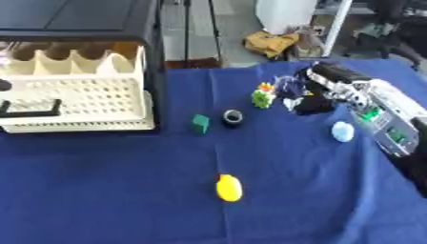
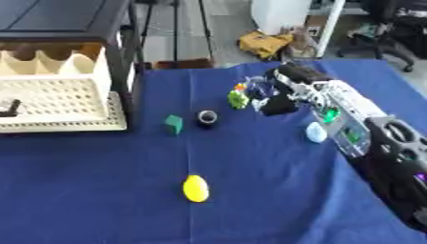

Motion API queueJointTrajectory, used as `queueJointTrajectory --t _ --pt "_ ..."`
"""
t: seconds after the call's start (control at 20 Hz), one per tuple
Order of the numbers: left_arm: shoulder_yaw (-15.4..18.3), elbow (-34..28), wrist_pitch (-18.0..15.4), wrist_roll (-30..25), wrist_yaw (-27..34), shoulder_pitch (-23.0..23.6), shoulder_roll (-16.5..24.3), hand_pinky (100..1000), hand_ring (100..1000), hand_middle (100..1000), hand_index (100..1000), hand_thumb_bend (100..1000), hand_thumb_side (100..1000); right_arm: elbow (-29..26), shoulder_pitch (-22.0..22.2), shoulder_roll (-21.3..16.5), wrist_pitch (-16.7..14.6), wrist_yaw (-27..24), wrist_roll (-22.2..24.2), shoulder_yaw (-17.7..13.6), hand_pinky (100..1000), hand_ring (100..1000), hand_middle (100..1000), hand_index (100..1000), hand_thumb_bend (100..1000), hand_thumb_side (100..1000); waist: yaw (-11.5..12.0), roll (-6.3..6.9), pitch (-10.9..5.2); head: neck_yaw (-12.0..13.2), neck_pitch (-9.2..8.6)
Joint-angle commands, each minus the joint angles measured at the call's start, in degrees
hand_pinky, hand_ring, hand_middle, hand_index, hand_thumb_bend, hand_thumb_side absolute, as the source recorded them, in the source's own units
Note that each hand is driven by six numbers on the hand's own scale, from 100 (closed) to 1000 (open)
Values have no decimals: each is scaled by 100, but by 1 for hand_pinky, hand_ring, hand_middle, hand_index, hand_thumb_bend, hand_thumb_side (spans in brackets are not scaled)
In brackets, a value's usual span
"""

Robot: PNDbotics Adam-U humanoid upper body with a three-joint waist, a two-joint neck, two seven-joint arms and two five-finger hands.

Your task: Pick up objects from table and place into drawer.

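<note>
My right hand [image 1: 307,97] is out over the blue tablecloth [image 1: 125,181], arm coming in from the right edge. It sits just right of the small green toy with red and yellow bits on top [image 1: 263,96], near it, but I can't tell if it's touching. Fingers are dark and blurred against the cloth, so whether they're straight or curled: cannot tell. Nothing visibly held.

Left hand doesn't show in either view.

Items on the cloth:
- black ring-shaped object [image 1: 233,116], just left and below the green toy
- dark green cube [image 1: 200,123], just beside the ring on its left, apart from it
- pale blue rounded object [image 1: 342,131], below my right hand, close alongside my forearm
- yellow egg-shaped object [image 1: 228,188], alone nearer me, well apart from the rest

White perforated drawer [image 1: 83,102] is pulled out at the far left, under a black cabinet [image 1: 83,19]. A dark handle-like bar [image 1: 33,110] lies in its front left part. Behind the perforated tray is a row of cream scalloped dividers [image 1: 75,62]. None of the table objects is in the drawer; all sit on the cloth to its right.
</note>
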Motion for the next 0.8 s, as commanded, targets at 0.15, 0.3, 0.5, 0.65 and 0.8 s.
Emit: queueJointTrajectory --t 0.15,0.3,0.5,0.65,0.8 --pt "27 -74 -4 36 53 -3 132 587 771 748 864 100 1000 -800 -236 -369 169 -593 26 -147 540 655 133 553 100 613 69 -44 -243 7 57" --pt "27 -74 7 43 76 23 129 587 770 748 864 100 1000 -1140 -358 -412 327 -951 41 -227 542 656 132 551 100 612 138 -86 -312 -10 75" --pt "17 -74 8 35 93 50 116 588 762 748 864 100 1000 -1275 -603 -366 513 -1201 23 -252 544 657 130 548 100 613 275 -142 -383 -80 70" --pt "3 -74 -25 26 94 67 105 589 756 748 864 100 1000 -1173 -847 -234 602 -1263 -20 -247 544 657 130 546 100 619 404 -179 -407 -189 52" --pt "-16 -74 -33 -3 66 125 107 587 756 748 864 100 1000 -1090 -1077 -140 584 -1286 -76 -244 543 657 131 546 100 619 509 -250 -397 -289 -9"
